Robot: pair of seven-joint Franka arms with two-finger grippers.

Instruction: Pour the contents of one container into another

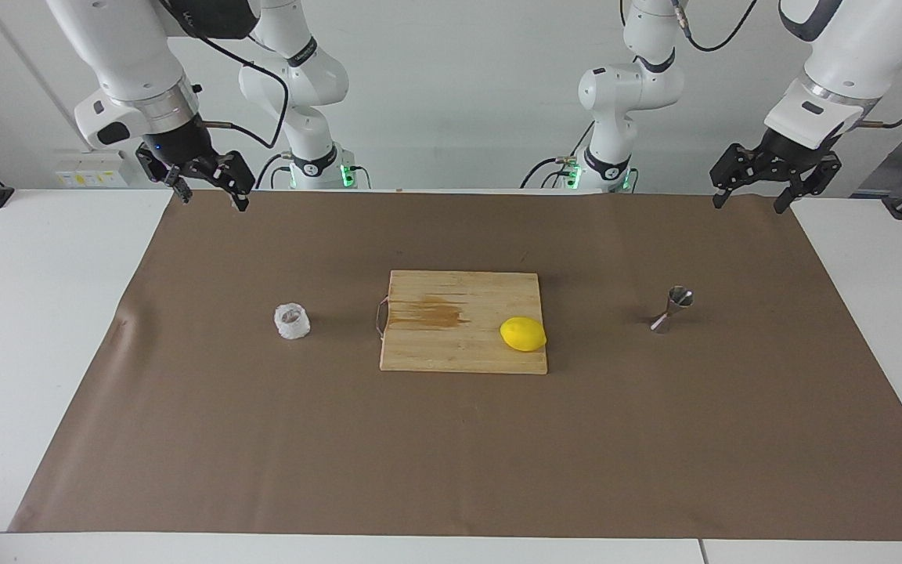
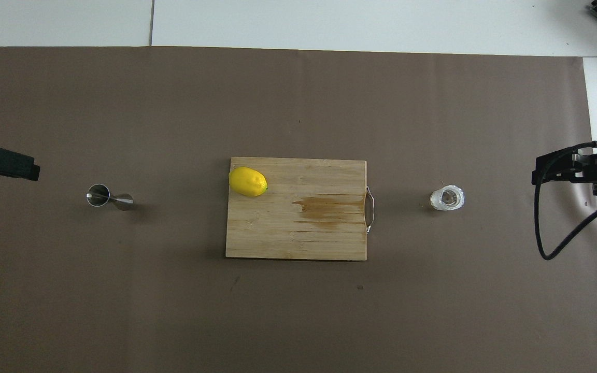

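The small white crinkly cup (image 1: pixel 293 321) (image 2: pixel 447 198) stands on the brown mat toward the right arm's end of the table. A steel hourglass jigger (image 1: pixel 672 310) (image 2: pixel 109 198) stands upright toward the left arm's end. My right gripper (image 1: pixel 212 200) hangs open and empty in the air over the mat at its own end, well apart from the cup. My left gripper (image 1: pixel 748 204) hangs the same way, open and empty, over the mat at its own end, well apart from the jigger.
Between the cup and the jigger lies a wooden cutting board (image 1: pixel 451 352) (image 2: pixel 298 238) with a metal handle and a brown stain. A yellow lemon (image 1: pixel 523 334) (image 2: pixel 247 182) sits on the board's corner toward the jigger. Brown mat (image 1: pixel 451 454) covers most of the table.
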